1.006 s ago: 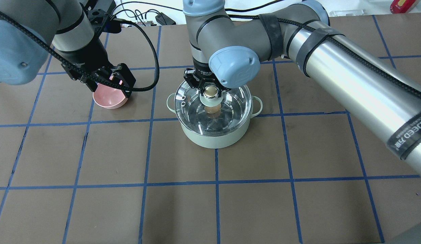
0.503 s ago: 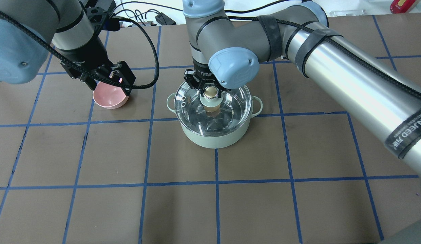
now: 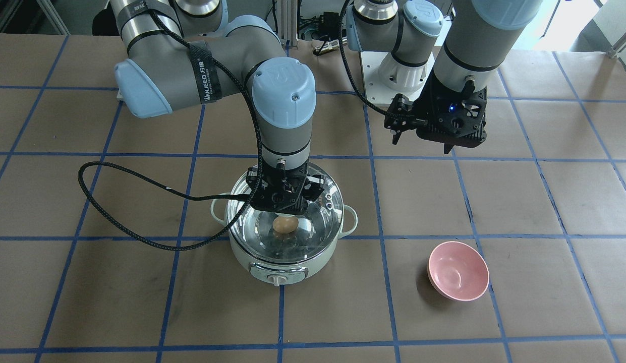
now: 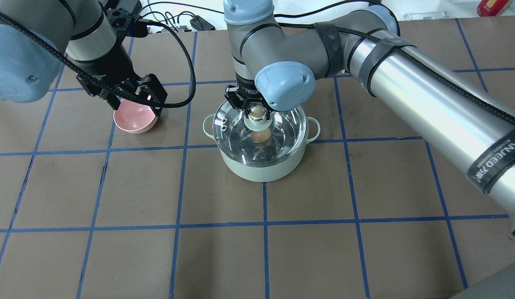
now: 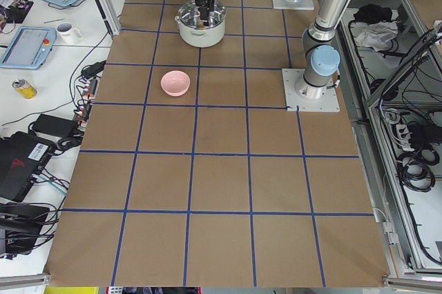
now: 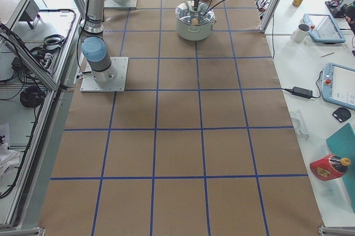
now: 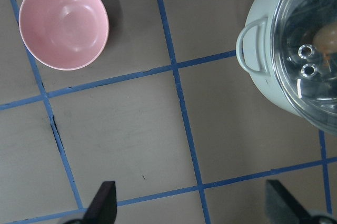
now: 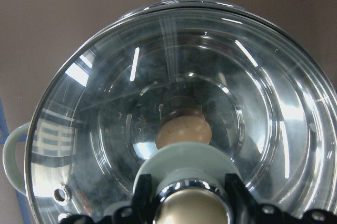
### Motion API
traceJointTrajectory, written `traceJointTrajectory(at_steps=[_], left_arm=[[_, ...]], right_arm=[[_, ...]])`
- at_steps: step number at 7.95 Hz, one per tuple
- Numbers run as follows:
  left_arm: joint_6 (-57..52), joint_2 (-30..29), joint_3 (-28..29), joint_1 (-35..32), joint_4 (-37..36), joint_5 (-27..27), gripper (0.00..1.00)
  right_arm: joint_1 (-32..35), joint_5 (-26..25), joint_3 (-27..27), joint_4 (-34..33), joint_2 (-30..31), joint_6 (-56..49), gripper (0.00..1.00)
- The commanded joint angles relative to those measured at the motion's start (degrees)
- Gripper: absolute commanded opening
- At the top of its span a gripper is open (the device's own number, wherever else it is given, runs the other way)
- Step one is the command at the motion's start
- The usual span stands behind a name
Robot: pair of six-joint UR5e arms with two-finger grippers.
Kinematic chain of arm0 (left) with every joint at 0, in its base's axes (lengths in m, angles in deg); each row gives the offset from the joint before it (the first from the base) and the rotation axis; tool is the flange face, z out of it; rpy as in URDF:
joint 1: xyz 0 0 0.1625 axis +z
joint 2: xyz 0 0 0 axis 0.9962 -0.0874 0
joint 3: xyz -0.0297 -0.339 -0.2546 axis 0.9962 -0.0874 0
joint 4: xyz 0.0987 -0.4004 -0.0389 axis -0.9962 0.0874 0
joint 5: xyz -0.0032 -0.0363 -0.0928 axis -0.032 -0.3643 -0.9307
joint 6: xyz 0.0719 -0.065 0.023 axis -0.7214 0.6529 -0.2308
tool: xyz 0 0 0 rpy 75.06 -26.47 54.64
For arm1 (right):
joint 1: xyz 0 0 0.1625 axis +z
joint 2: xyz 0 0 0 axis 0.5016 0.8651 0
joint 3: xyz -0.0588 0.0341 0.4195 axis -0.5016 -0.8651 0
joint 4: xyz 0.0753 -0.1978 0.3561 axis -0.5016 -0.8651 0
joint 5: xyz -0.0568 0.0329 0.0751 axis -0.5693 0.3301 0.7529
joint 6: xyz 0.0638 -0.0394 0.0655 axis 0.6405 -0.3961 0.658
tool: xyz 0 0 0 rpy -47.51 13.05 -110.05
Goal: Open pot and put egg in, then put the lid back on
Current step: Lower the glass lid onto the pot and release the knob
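Observation:
The mint-green pot stands mid-table, its white dial showing in the front-facing view. The clear glass lid lies level over the pot's rim; I cannot tell whether it rests fully on it. The tan egg lies on the pot's steel bottom and shows through the glass, also in the right wrist view. My right gripper points straight down and is shut on the lid's cream-gold knob. My left gripper hangs open and empty above the table, with its fingers wide apart.
A small empty pink bowl sits on the table to the left of the pot, partly under my left gripper. Blue tape lines grid the brown table. The right arm's black cable loops beside the pot.
The lid, held by my right gripper, has come down slightly toward the pot's rim. The left arm has barely shifted.

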Motion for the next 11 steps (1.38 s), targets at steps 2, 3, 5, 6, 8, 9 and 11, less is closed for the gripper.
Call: traceJointTrajectory(at_steps=[2,3,5,6,8,9,11], left_arm=[[-0.3,-0.2,-0.1,0.0,0.1,-0.1,1.0],[-0.4,-0.2,-0.1,0.0,0.0,-0.2,1.0],[-0.4,-0.2,-0.1,0.0,0.1,-0.3,1.0],[-0.6,-0.2,-0.1,0.0,0.1,-0.3,1.0],[-0.7,-0.2,-0.1,0.0,0.1,-0.3,1.0],[-0.6,-0.2,-0.1,0.0,0.1,-0.3,1.0],[-0.7,-0.2,-0.1,0.0,0.1,-0.3,1.0]], right_arm=[[-0.1,-1.1,0.0,-0.4,-0.1,-0.9,0.27],[-0.1,-1.1,0.0,-0.4,-0.2,-1.1,0.28],[-0.1,-1.1,0.0,-0.4,-0.2,-1.3,0.29],[-0.1,-1.0,0.0,-0.4,-0.2,-1.2,0.3],[-0.1,-1.1,0.0,-0.5,-0.4,-1.2,0.49],[-0.1,-1.0,0.1,-0.4,-0.4,-1.0,0.68],[-0.1,-0.4,0.1,-0.3,-0.4,-0.5,1.0]])
